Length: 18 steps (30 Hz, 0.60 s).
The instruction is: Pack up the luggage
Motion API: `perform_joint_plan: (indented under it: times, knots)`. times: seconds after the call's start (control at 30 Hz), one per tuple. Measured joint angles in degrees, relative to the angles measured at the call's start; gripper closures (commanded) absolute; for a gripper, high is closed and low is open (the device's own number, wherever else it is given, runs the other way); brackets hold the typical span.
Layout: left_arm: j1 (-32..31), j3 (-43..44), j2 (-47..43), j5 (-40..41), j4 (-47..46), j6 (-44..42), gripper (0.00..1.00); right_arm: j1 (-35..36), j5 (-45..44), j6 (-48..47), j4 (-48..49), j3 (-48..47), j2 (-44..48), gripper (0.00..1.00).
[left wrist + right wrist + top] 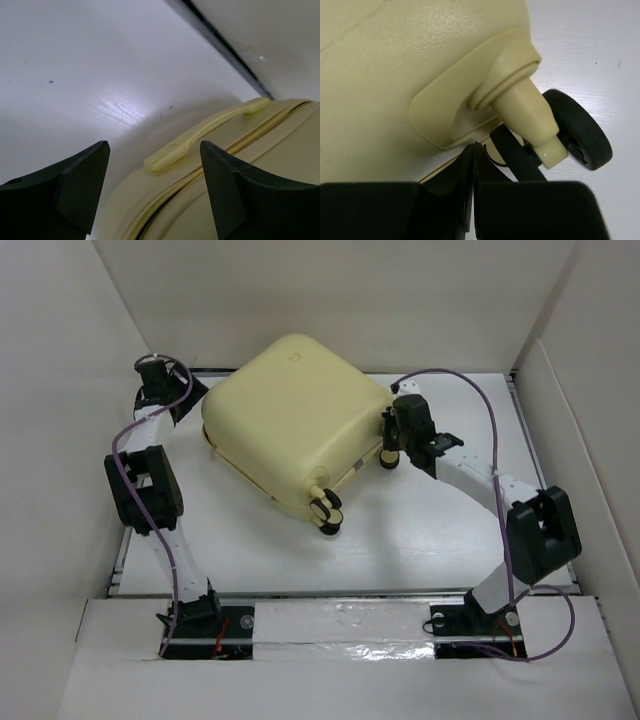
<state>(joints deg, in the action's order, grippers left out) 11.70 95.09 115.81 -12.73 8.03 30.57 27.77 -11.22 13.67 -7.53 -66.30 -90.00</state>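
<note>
The luggage [295, 420] is a pale-yellow hard-shell suitcase lying flat at the back middle of the table, its lid down with a narrow seam showing. Its black-and-yellow wheels [327, 505] point toward the near right. My left gripper [185, 390] is open at its far left side. In the left wrist view my left gripper [154, 146] is empty above the side handle [200, 140] and the seam of the luggage [280, 150]. My right gripper [388, 425] is shut at the wheel corner. In the right wrist view my right gripper [474, 146] touches the luggage [395, 75] just under a wheel mount, beside a wheel [582, 135].
White walls enclose the white table [430, 540] on the left, back and right. A black rail [225, 45] runs along the table's far edge. The arm bases stand at the near edge, with purple cables looping over both arms.
</note>
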Motion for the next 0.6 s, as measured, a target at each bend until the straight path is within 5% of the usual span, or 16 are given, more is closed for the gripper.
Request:
perform_joint_plan:
  times: [0.13,0.27,0.37,0.4,0.43,0.5,0.6]
  knots:
    - [0.09,-19.74,-10.40,1.36,-16.65,8.17,0.32,-1.05,-1.53,-1.95,-4.11,-7.85,-5.35,0.93]
    - [-1.51,-46.47,-32.13,8.20,-32.96,17.11,0.32,-3.19,-2.10,-4.04,-10.12,-23.82,-16.33,0.87]
    - [-8.28,-59.93,-49.35,15.08,-37.75,18.62,0.32,-4.52,-0.15,-4.81,-12.92,-38.07,-26.01,0.62]
    - [-10.78,-63.34,-54.42,18.43,-37.46,18.01,0.33,-4.70,0.59,-5.03,-14.60,-43.43,-29.33,0.41]
    - [-12.26,-66.29,-58.73,20.04,-36.33,18.03,0.34,-4.96,1.33,-5.35,-15.69,-48.70,-32.37,0.32]
    - [-16.20,-71.45,-69.11,22.71,-32.57,17.92,0.34,-5.70,5.62,-5.14,-17.75,-58.95,-37.81,0.16]
    - [-21.14,-75.14,-82.38,21.22,-23.47,17.20,0.32,-5.55,15.76,-2.51,-17.27,-69.37,-42.18,0.05]
